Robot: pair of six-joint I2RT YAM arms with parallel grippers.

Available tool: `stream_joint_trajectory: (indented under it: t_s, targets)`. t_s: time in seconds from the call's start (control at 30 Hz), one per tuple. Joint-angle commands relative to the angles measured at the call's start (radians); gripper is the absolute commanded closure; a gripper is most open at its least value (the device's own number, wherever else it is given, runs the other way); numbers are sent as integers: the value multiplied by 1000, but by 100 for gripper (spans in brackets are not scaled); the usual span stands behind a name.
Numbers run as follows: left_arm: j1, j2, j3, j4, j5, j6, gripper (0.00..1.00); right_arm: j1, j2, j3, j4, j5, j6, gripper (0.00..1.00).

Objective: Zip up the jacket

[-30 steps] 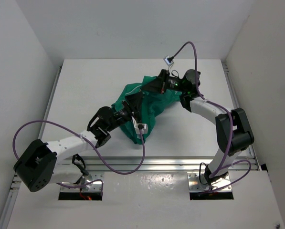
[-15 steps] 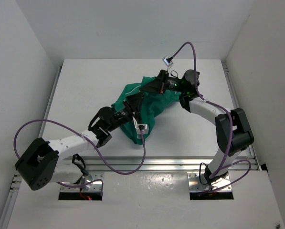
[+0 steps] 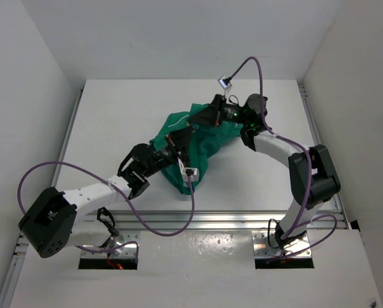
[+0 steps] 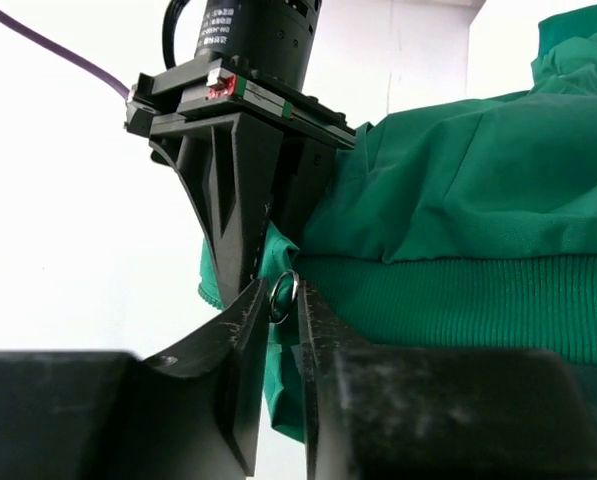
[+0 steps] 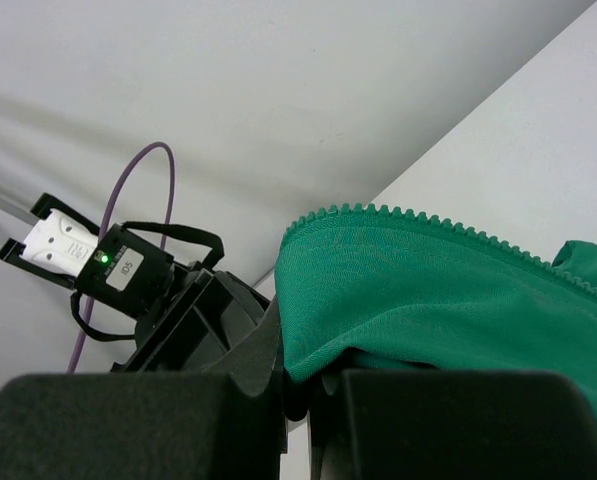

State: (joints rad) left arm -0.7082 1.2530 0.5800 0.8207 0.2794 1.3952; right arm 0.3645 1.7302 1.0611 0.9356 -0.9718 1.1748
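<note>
Green jacket [image 3: 213, 144] crumpled, long axis roughly diagonal

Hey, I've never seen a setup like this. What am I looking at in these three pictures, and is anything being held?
This is a robot: two arms bolted at the near edge of a white table. The wide picture looks down from above and behind, showing the left arm and right arm. The other two come from a camera on each wrist, so the dark blocks along the bottom are that arm's own jaws. A crumpled green jacket lies on the table. In the left wrist view, the left arm's jaws are closing on a small metal ring at the jacket's edge, probably the zip pull. In the right wrist view, the right arm's jaws are shut on a fold of jacket below its zip teeth.
</note>
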Motion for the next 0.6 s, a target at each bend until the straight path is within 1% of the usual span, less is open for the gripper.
stream_joint_trajectory:
  t_s: [0.0, 0.1, 0.13, 0.23, 0.3, 0.37, 0.4, 0.43, 0.53, 0.57]
  targets:
    - [-13, -50, 21, -9, 27, -1, 78, 11, 2, 34, 74, 4, 2, 100]
    - [-13, -72, 21, -43, 37, -12, 82, 11, 6, 39, 72, 5, -1, 100]
    - [-13, -72, 21, -43, 37, -22, 88, 10, 5, 39, 72, 4, 3, 100]
    - [-13, -93, 21, -71, 37, -44, 99, 7, 9, 39, 71, 2, -7, 100]
    - [-13, -104, 33, -112, 37, -55, 100, 8, 5, 39, 68, -2, -20, 100]
    - [6, -125, 58, -152, 37, -158, 100, 10, 9, 39, 68, -4, -26, 100]
    - [6, -125, 73, -178, 37, -159, 100, 10, 9, 37, 71, -8, -32, 100]
    - [18, -135, 92, -204, 47, -232, 100, 7, 8, 36, 69, -13, -33, 100]
    - [41, -135, 176, -290, 56, -364, 100, 8, 5, 25, 77, -19, -40, 100]
    - [56, -126, 201, -319, 57, -434, 100, 10, 3, 22, 75, -21, -44, 100]
